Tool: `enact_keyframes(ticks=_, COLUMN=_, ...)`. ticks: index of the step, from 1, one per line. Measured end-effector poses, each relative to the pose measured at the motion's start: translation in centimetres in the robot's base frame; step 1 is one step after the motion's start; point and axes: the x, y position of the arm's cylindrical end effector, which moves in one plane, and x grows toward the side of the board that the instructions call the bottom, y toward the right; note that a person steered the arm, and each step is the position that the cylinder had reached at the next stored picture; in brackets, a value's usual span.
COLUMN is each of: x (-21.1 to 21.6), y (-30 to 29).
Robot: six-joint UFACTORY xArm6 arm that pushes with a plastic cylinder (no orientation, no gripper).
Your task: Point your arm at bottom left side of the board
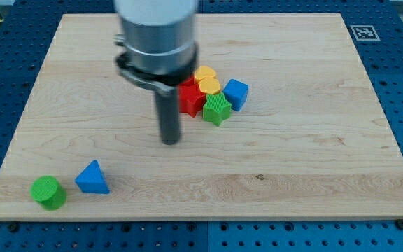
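Near the centre of the wooden board [271, 175], my tip [170, 141] is moving low over bare wood, just to the view's left of a cluster: red block [189, 98], two yellow blocks [206, 80], green star-shaped block [217, 110] and blue block [236, 94]. No grasping tool is fitted; the arm ends in a plain rod, so open or closed does not apply. Target area, the board's bottom left, lies well apart from my tip, toward the view's bottom left, and holds a green cylinder [47, 192] and a blue triangular block [92, 178] near each other. Assessment: nothing requires taking hold of. Both blocks look small, light and rigid, likely to slide at any touch on smooth wood. Approach should stop short of them.
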Motion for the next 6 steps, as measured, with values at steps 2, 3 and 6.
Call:
enact_keyframes(ticks=2, x=-0.6, y=-14.9)
enact_keyframes(ticks=3, x=1.5, y=-20.4)
enact_keyframes(ticks=6, x=11.2, y=-22.2)
